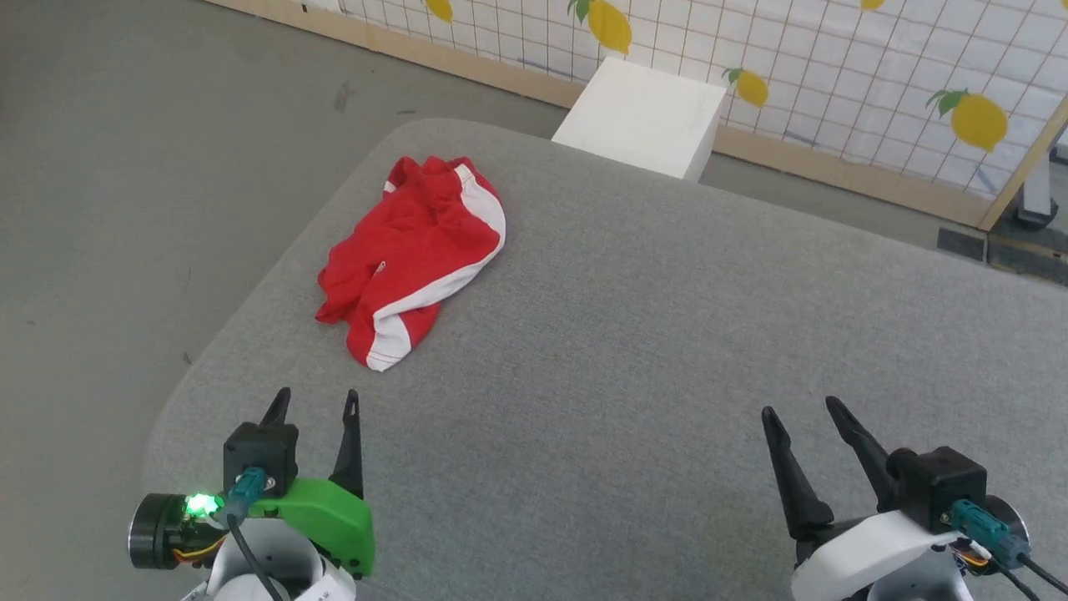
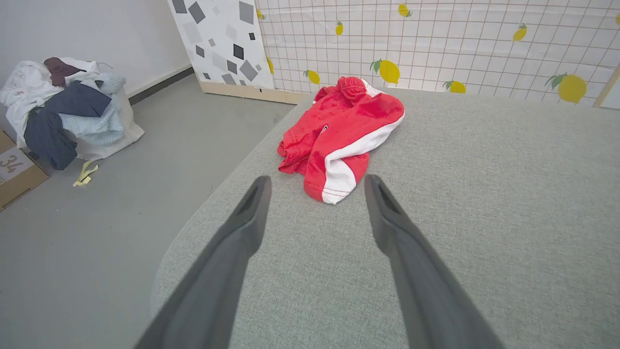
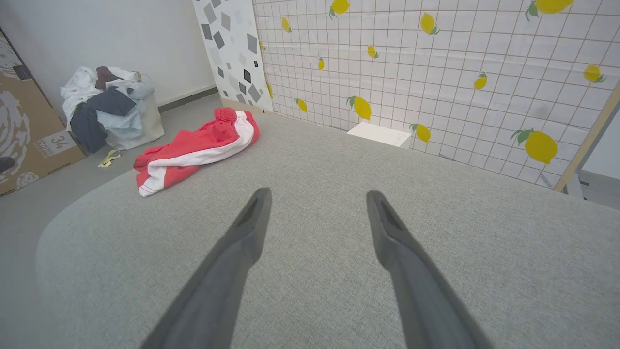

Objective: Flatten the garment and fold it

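The red basketball shorts (image 1: 413,255) lie crumpled near the far left corner of the grey padded table (image 1: 667,376), close to its edge. The left gripper (image 1: 317,394) and the right gripper (image 1: 798,406) hang over the near side, fingers spread and empty. I think the left one should pinch the nearest white-trimmed hem, taking one layer only, and draw the cloth toward the middle before spreading.

You can't tell how the crumpled red soft-fabric shorts with white stripes (image 1: 413,259) are laid: the legs fold over each other (lower layers are covered). The brown cardboard box (image 2: 24,186) is cut by the left wrist view's left edge, and the small print above its white "34" label (image 3: 53,144) is too fine to read.
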